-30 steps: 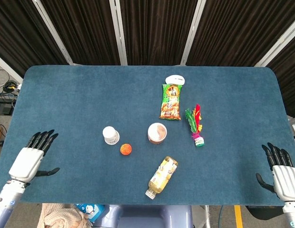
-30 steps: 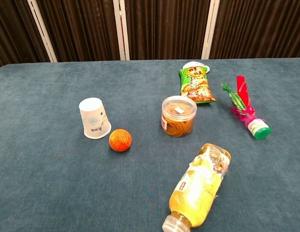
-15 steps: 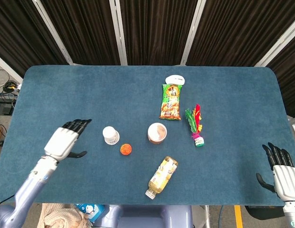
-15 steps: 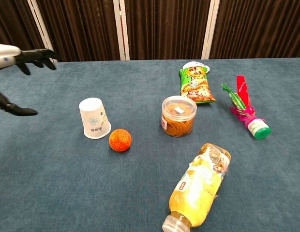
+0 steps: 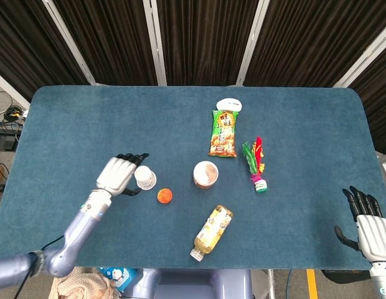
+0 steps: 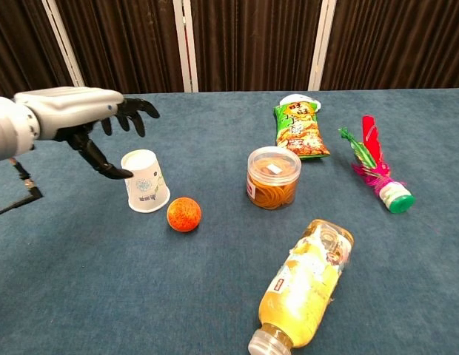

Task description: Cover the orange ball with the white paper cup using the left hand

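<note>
Blue table (image 5: 75, 118) — cup (image 5: 144, 177), ball (image 5: 165, 196), jar (image 5: 205, 174), bottle (image 5: 213, 232).

My left hand (image 6: 81, 111) has a smooth silver shell and matt black fingers. Just beside it, the white paper cup (image 6: 144, 180) looks matt, and the orange ball (image 6: 184, 214) near the cup is rough-textured. The table (image 6: 81, 296) under them wears matt blue cloth. Right of the cup, the jar (image 6: 273, 177) is clear glossy plastic.

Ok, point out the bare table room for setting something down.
Bare: the blue table behind the left hand, and the right side beyond the shuttlecock. Crowded: the middle, around the paper cup, orange ball, jar and bottle.
</note>
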You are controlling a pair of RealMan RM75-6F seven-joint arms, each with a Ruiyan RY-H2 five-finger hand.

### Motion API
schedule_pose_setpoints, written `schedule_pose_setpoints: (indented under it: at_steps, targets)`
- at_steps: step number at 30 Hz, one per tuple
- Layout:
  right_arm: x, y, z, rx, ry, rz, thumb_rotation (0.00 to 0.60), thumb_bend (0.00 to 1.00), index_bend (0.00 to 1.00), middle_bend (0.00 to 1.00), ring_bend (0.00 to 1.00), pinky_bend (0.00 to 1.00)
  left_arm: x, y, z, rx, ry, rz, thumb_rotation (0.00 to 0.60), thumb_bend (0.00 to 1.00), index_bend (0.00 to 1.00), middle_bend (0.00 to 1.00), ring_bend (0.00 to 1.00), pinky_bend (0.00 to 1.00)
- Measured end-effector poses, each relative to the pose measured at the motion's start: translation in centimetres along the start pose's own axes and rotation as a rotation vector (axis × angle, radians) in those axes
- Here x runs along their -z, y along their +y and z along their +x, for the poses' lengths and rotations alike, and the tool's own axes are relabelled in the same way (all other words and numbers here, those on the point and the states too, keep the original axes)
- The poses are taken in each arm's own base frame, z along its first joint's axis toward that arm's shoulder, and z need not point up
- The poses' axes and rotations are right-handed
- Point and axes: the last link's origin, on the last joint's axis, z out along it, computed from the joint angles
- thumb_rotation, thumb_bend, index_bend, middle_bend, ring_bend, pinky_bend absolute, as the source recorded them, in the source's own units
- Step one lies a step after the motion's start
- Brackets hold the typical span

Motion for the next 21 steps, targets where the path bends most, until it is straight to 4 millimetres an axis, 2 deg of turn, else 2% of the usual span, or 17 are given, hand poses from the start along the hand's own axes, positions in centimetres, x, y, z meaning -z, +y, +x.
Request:
schedule_pose_setpoints:
  at_steps: [8,21]
  targets:
    - [0.0,0.0,0.1,-0.004,0.002,-0.002,0.6,0.35,0.0,0.0,0.0,0.03,-1.6,0.8,-0.6,-0.015,-0.019,0.026,0.6,0.22,0.12,0.27,0.22,0.3]
    - [0.1,-0.1,0.1,-0.003,0.004,-0.001,0.6,0.35,0.0,0.0,0.0,0.03,-2.1,0.8,-1.6,-0.035,-0.044,0.059,0.6,0.25,0.23,0.38,0.32,0.38]
